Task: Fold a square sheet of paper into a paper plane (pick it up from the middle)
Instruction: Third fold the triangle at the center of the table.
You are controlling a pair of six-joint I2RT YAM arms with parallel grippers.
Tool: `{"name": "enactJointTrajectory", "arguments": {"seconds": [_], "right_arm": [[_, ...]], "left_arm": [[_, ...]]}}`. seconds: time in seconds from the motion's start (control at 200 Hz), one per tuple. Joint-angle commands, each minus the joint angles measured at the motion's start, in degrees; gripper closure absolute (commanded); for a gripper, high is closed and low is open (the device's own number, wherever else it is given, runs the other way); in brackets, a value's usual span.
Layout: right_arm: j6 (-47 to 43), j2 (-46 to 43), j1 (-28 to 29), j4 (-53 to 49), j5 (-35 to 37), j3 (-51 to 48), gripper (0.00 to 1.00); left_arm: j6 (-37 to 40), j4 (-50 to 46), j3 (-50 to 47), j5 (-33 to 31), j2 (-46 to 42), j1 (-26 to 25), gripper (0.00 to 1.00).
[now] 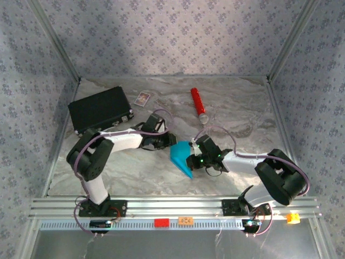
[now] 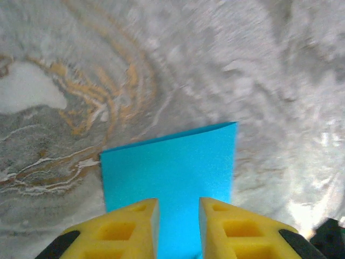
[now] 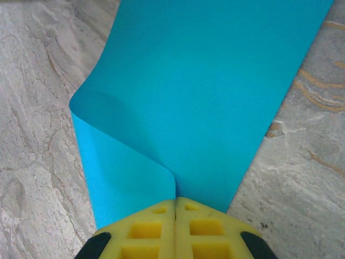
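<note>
Right gripper (image 3: 175,202) has its yellow fingers pressed fully together on the square sheet of paper (image 3: 205,97), pinching it at a spot where the paper rolls over on itself. From that pinch a soft curl runs out to the left, so one flap lies loosely over the other. The bend looks rounded rather than sharp. Left gripper (image 2: 178,203) is part open, with a clear gap between its two yellow fingers (image 2: 129,226). The cyan paper (image 2: 172,162) lies across that gap and spreads out ahead of the fingertips. It shows its flat face there, not an edge, so I judge that this gripper has no hold on it, though contact at the pads is hidden.

From above, the sheet (image 1: 180,156) sits between the two grippers, near the middle of the marble table (image 1: 237,108). The left gripper (image 1: 170,139) is at its upper left and the right gripper (image 1: 193,159) at its right side. The paper reads as a bent, roughly wedge-shaped piece with a point toward the near edge.

As for progress, the sheet is picked up and doubled over loosely, which looks like the start of the first centre fold. No pressed crease, nose folds or wings are visible, so nearly all of the plane remains to be made. The black case (image 1: 99,110), small white card (image 1: 142,97) and red cylinder (image 1: 198,104) lie well apart at the far side.
</note>
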Motion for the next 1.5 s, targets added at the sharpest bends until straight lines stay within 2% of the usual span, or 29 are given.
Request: {"name": "enactJointTrajectory", "arguments": {"seconds": [0.0,0.22,0.345,0.525,1.109,1.494], "right_arm": [[0.8,0.7,0.0,0.2,1.3,-0.7,1.0],[0.9,0.7,-0.1,0.2,1.4,-0.8,1.0],[1.1,0.7,-0.1,0.3,1.7,-0.9,1.0],[1.3,0.7,0.0,0.3,1.9,-1.1,1.0],[1.5,0.4,0.0,0.1,2.1,-1.1,1.0],[1.6,0.4,0.0,0.3,2.2,-1.3,1.0]], "left_arm": [[-1.4,1.5,-2.2,0.0,-5.1,0.0,0.75],[-7.5,10.2,-9.5,3.4,-9.2,-2.7,0.88],[-13.0,21.3,-14.4,6.6,-8.4,-5.2,1.0],[-17.1,29.7,-18.1,7.0,-6.8,-7.0,1.0],[-18.9,30.9,-19.1,7.4,-1.4,-8.5,1.0],[-17.6,26.3,-18.8,5.6,-0.1,-8.8,1.0]]}}
